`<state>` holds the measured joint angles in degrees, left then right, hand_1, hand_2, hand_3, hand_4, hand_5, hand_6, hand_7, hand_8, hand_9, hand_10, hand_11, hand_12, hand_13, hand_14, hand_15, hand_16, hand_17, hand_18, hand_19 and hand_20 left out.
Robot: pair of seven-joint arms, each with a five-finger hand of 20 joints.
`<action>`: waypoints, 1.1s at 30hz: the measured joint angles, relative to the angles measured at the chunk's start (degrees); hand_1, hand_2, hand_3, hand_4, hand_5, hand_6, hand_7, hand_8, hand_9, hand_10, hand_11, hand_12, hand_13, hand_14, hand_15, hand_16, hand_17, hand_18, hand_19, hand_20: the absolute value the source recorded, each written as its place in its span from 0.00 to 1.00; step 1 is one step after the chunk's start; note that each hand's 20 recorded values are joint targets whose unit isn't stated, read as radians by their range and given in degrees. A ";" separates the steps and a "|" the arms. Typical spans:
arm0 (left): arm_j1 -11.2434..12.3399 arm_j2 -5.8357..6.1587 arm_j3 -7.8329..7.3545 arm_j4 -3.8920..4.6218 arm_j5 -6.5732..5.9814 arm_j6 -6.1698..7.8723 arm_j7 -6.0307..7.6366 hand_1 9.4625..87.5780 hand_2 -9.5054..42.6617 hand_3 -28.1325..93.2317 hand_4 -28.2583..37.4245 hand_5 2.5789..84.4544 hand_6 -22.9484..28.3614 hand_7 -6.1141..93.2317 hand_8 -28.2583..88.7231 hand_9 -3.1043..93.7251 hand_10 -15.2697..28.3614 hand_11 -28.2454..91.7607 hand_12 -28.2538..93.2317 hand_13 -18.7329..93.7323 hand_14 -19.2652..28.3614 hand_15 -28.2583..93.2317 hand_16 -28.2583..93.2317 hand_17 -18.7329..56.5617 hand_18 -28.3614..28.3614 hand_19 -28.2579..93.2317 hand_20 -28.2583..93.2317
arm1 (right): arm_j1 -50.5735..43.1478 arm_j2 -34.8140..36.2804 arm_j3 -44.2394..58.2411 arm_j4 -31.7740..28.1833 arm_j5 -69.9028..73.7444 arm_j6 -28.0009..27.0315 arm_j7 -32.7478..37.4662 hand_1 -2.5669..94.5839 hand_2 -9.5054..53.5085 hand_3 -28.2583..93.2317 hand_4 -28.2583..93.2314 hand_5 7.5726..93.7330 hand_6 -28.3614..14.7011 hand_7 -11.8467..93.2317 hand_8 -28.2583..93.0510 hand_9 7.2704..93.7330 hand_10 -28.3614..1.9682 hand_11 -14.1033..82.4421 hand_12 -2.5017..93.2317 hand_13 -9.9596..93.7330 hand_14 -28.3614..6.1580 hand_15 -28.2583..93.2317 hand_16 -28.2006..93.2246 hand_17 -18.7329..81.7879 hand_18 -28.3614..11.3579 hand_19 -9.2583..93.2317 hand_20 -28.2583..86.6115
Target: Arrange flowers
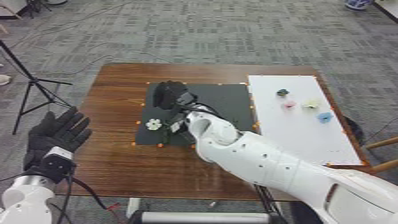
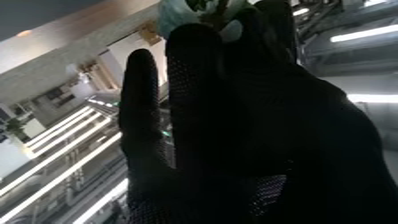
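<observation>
– Okay, nearest first. Left side?

– See left hand (image 1: 59, 132) beside the table's (image 1: 115, 100) left edge: fingers straight and spread, wide open, holding nothing. On standby, by the look of things.

– Next out?

– White flower (image 1: 154, 124), lying on dark mat (image 1: 226, 95) near its left edge, out of hand. Probably part of the arrangement; can't say for sure.

– Across to the right?

– White board (image 1: 311, 140). On it, near to far: blue flower (image 1: 324, 117), then pink flower (image 1: 289, 104) and cream flower (image 1: 311, 104), near each other but apart.

– And right hand (image 1: 166, 95)?

– Over the mat's far left part. Fingers drawn in, pinching pale flower (image 2: 180, 19) at the tips. Can't tell exact hold on the stem.

– Step in hand?

– Placing, most likely. Next: lower gently onto the mat, settle the stem, then part the fingers and lift clear. Watch for petals snagging on the glove. Avoid nudging the white flower.

– Anything else out there?

– Teal flower (image 1: 282, 92), toward the board's far end. Presumably to fetch later, along with the other three.
</observation>
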<state>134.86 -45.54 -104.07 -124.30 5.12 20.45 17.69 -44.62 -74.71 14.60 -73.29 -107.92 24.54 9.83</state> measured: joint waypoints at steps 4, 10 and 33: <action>0.10 0.05 0.54 -0.20 0.04 -0.04 -0.01 0.23 0.47 0.81 0.02 0.45 0.61 0.16 0.18 0.37 0.67 0.36 0.34 0.36 0.69 0.43 0.23 0.21 0.70 0.38 0.33 | 0.87 -0.02 -2.70 -0.58 -0.40 2.55 2.90 0.70 0.00 0.77 0.00 0.77 0.81 0.42 0.19 0.93 0.81 0.23 0.43 0.75 0.79 0.62 0.64 0.43 0.30 0.70 0.54; -0.05 0.05 0.72 -0.29 0.43 -0.24 -0.22 0.23 0.47 0.81 0.02 0.46 0.61 0.16 0.18 0.37 0.67 0.36 0.34 0.36 0.69 0.43 0.23 0.21 0.70 0.39 0.33 | 0.76 -0.04 -4.14 -0.07 -6.60 2.67 3.62 0.70 0.00 0.77 0.00 0.77 0.79 0.42 0.19 0.93 0.81 0.23 0.43 0.75 0.78 0.62 0.64 0.44 0.30 0.70 0.54; -1.08 0.03 1.60 -0.14 0.19 -0.90 -0.18 0.23 0.47 0.81 0.03 0.45 0.61 0.16 0.18 0.37 0.66 0.36 0.34 0.36 0.69 0.43 0.23 0.21 0.70 0.38 0.33 | -1.56 -0.81 -1.18 0.67 -11.17 -4.25 7.84 0.66 0.00 0.79 0.00 0.63 0.71 0.37 0.10 0.82 0.74 0.24 0.40 0.71 0.74 0.65 0.61 0.43 0.26 0.70 0.50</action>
<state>133.77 -45.51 -102.47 -124.44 5.31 19.54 17.51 -46.18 -75.52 13.42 -72.62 -119.09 20.28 17.67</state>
